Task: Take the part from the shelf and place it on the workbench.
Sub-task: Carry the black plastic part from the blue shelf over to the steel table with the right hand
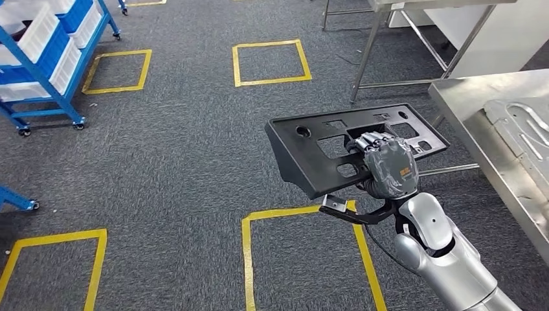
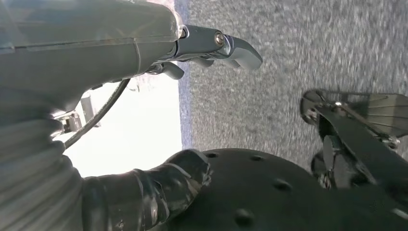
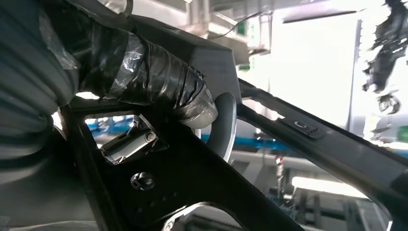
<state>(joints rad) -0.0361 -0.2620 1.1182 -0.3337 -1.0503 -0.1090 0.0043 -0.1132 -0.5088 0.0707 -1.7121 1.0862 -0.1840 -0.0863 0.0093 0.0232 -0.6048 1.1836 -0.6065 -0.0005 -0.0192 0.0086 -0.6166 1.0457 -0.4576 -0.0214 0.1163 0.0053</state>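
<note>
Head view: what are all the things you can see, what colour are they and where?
part: one, black, flat panel with cut-outs, held over the carpet
workbench: one, silver metal, at the right
shaped metal sheet: one, silver, on the workbench
shelf cart: one, blue frame, white and blue bins, far left
floor squares: five, yellow tape, on grey carpet
right hand: one, grey, grips the part
left hand: one, grey, hangs above the carpet

Shelf point(image 1: 45, 58) far left; workbench point(image 1: 479, 123) right, possibly bearing a panel point(image 1: 524, 129).
</note>
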